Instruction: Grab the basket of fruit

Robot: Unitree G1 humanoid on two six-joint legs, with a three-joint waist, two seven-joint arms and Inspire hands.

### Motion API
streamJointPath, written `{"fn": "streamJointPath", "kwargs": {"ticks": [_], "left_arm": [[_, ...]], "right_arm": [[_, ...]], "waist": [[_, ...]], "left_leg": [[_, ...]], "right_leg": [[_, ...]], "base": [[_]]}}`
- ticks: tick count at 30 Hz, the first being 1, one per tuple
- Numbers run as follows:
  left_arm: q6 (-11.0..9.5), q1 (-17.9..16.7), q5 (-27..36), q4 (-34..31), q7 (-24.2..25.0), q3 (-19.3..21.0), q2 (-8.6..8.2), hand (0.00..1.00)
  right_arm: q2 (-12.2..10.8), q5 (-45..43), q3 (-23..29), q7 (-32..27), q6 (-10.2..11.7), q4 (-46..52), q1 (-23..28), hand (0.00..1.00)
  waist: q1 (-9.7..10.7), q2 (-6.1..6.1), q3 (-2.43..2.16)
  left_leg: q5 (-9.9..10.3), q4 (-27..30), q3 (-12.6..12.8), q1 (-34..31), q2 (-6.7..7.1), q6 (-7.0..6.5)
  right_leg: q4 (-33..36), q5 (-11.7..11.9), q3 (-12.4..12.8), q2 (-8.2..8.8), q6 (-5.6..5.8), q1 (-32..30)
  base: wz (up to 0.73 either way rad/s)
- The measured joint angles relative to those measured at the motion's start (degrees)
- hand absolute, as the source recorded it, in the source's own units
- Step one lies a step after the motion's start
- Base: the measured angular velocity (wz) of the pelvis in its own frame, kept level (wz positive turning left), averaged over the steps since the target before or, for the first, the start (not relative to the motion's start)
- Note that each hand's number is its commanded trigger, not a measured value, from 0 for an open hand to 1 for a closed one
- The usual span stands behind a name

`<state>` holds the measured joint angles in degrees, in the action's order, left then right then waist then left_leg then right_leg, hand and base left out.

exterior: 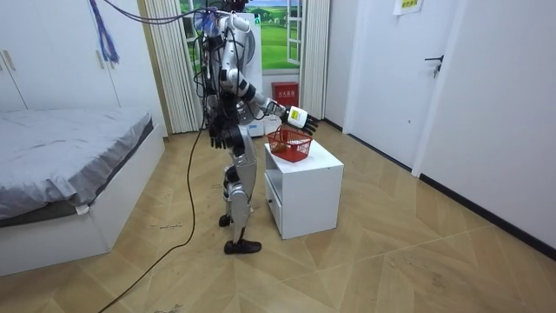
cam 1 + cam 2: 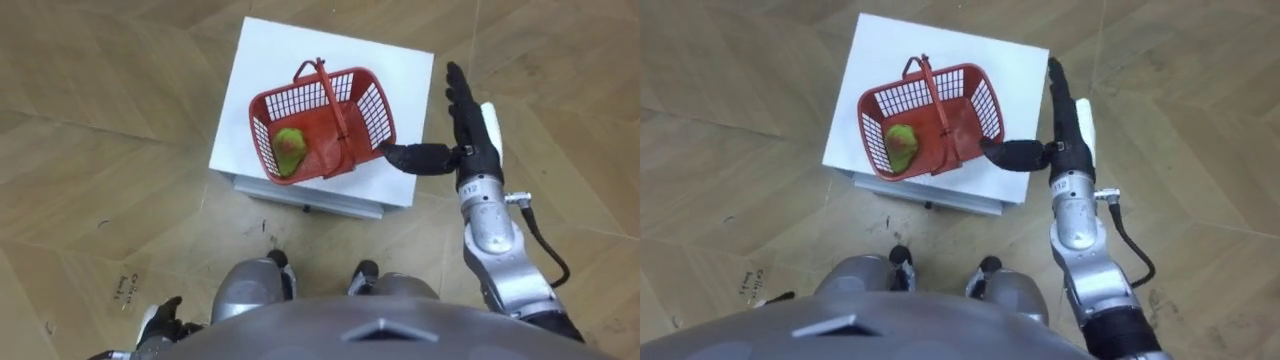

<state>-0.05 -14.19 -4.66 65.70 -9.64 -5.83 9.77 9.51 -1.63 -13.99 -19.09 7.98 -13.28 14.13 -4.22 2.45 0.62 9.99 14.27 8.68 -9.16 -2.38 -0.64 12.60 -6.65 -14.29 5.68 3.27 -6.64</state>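
Observation:
A red mesh fruit basket stands on a white cabinet, its handle upright across the middle. A green and red fruit lies in its near left end. My right hand hovers just right of the basket, open. Its fingers are straight and point away from me, and the thumb reaches to the basket's near right corner. My left hand hangs by my side with relaxed fingers, holding nothing. I stand upright right at the cabinet's front.
The cabinet has a drawer front facing me. Wooden floor lies all around it. A bed stands at the room view's left, a door at its right, curtains and a window behind me.

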Motion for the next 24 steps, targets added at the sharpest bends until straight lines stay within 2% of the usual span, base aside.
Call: {"fn": "streamJointPath", "kwargs": {"ticks": [5, 9, 11, 17, 21, 24], "left_arm": [[-0.3, -1.3, 0.0, -1.5, -0.9, 0.2, 0.00, 0.00], [-1.1, -1.3, 0.0, -1.6, -0.9, 0.3, 0.08, 0.00], [-1.3, -1.2, 0.0, -1.7, -0.9, 1.2, 0.09, 0.00], [-1.6, 0.1, 0.0, -1.7, -1.0, 3.2, 0.07, 0.00], [-1.7, 0.1, -0.1, -3.2, -1.0, 5.2, -0.09, 0.00], [-1.6, 0.1, -2.1, -3.9, -0.9, 6.2, -0.10, 0.00]], "right_arm": [[0.0, -1.5, 0.5, -4.3, 2.0, -0.2, 1.9, 0.00], [0.0, -6.2, 3.0, -6.5, 4.2, -2.3, 3.9, 0.00], [0.2, -7.0, 4.1, -7.1, 4.9, -4.1, 4.9, 0.00], [0.5, -7.3, 7.5, -6.9, 5.2, -17.6, 5.2, 0.00], [0.6, -4.9, 8.5, -4.5, 4.2, -27.5, 5.2, 0.00], [0.6, -3.4, 8.6, -1.4, 3.3, -34.4, 4.4, 0.00]], "waist": [[1.5, 0.03, -0.08], [3.0, -0.16, -0.12], [3.6, -0.16, -0.31], [4.2, -1.17, -0.42], [3.9, -1.77, -0.62], [3.9, -1.94, -0.52]], "left_leg": [[0.0, -1.0, 0.8, 2.4, 0.06, 0.00], [0.0, -1.8, 1.8, 3.9, 0.05, 0.00], [0.0, -2.1, 2.1, 4.3, 0.12, 0.00], [0.0, -3.3, 3.0, 7.0, 0.10, 0.00], [0.0, -4.0, 3.2, 8.2, 0.14, 0.00], [0.0, -4.3, 3.3, 9.0, 0.16, 0.01]], "right_leg": [[-0.1, -0.1, -0.1, 0.14, 0.08, 1.5], [-0.5, -0.1, -0.1, 0.15, 0.08, 2.5], [-1.3, 0.0, 0.0, 0.15, 0.05, 3.0], [-2.1, 0.0, 0.7, 0.15, 0.05, 5.3], [-3.0, -0.1, 0.8, 0.09, 0.05, 6.4], [-3.1, -0.1, 0.8, 0.07, 0.11, 7.1]], "base": [[-0.09], [-0.09], [-0.09], [-0.08], [-0.01], [0.00]]}}
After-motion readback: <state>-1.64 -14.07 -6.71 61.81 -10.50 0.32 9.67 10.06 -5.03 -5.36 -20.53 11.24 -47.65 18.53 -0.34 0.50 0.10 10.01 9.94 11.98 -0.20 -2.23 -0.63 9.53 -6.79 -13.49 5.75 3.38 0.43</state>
